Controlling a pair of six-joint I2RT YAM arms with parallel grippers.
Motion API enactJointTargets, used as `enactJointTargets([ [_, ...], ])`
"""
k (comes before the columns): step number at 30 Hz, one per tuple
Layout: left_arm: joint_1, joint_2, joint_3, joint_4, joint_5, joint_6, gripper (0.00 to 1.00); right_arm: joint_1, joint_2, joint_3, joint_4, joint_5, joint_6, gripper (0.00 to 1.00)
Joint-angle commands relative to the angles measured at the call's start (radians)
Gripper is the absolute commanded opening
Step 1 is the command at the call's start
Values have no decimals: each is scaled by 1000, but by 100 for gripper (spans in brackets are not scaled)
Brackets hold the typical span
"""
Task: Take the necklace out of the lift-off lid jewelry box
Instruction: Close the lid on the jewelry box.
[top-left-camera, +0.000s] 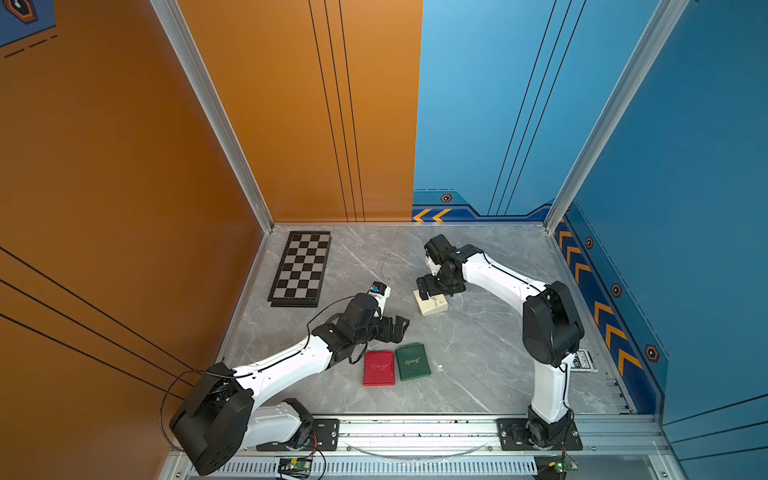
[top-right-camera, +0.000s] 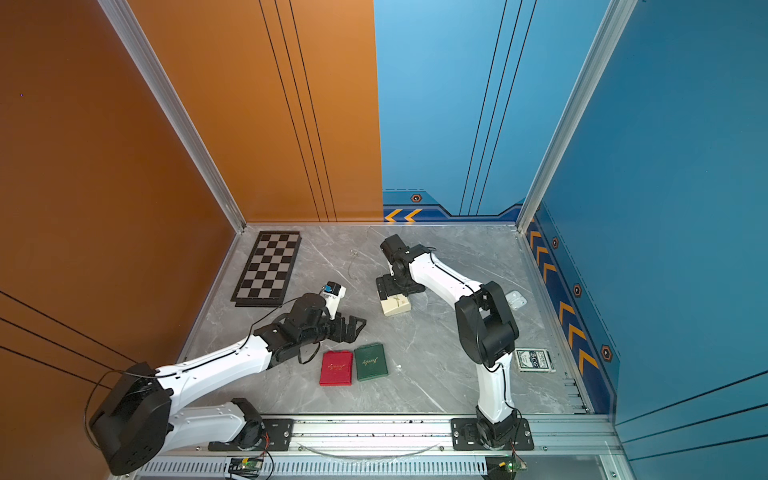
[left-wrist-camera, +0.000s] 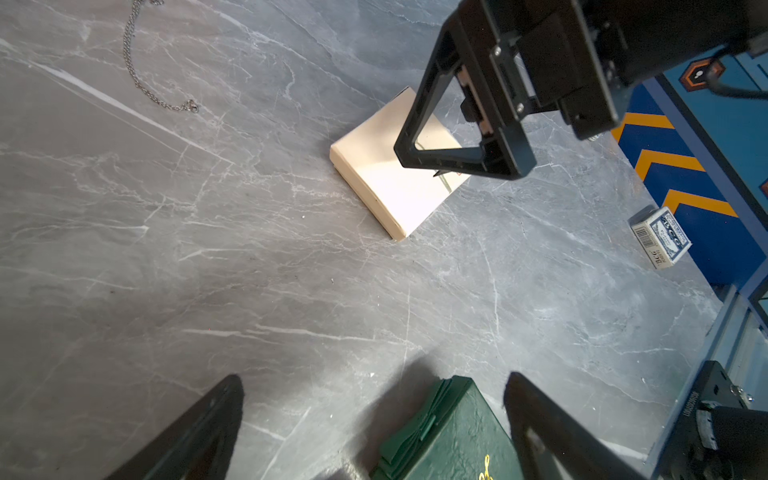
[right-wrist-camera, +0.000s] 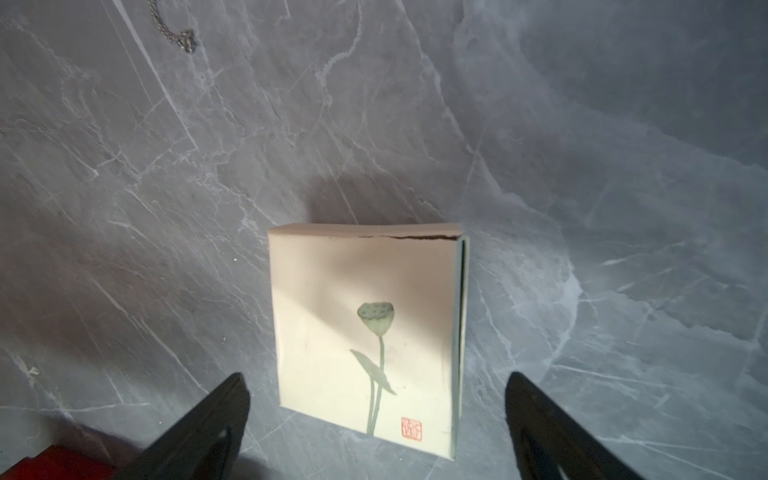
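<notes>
1. Two black claws were spread wide, and neither had hold of anything.
2. Taking 12 o'clock as toward the back wall in both top views, the right claw (top-left-camera: 432, 291) (right-wrist-camera: 376, 375) hovered over the cream square cardboard box printed with a green lotus pod (top-left-camera: 434, 306) (right-wrist-camera: 365, 332). Its jaws stood either side of the box without touching it.
3. That cream box sat near the middle of the grey marble-patterned worktop (top-left-camera: 478, 353) and looked closed, with a dark split along one top edge.
4. The thin silver chain necklace (top-left-camera: 384, 266) (left-wrist-camera: 141, 79) lay loose on the worktop at 10 o'clock from the cream box, well apart from it and outside every box.
5. The left claw (top-left-camera: 392, 328) (left-wrist-camera: 374, 378) hung at 11 o'clock from the green leather-look rectangular box (top-left-camera: 412, 361), above its far edge. The matching red box (top-left-camera: 379, 368) lay just beside the green one at 9 o'clock.
6. A black-and-grey chessboard (top-left-camera: 301, 268) lay at 9 o'clock from the necklace, and a blue card deck (top-right-camera: 534, 359) at 4 o'clock from the cream box.
</notes>
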Motion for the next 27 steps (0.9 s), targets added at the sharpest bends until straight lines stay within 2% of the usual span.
enactJointTargets([
  [1,4,-46,-8,-14,-13,1,98,43,-28,-11,-4,153,31,99],
  [4,12,-80,-26,-18,-17,-1,99,74,-22,-4,-3,211,40,100],
  [13,23,-116,-50,-31,-17,-3,99,116,39,32,-7,279,21,100],
  [27,26,-118,-55,-30,-15,-3,99,116,104,72,-6,284,2,100],
])
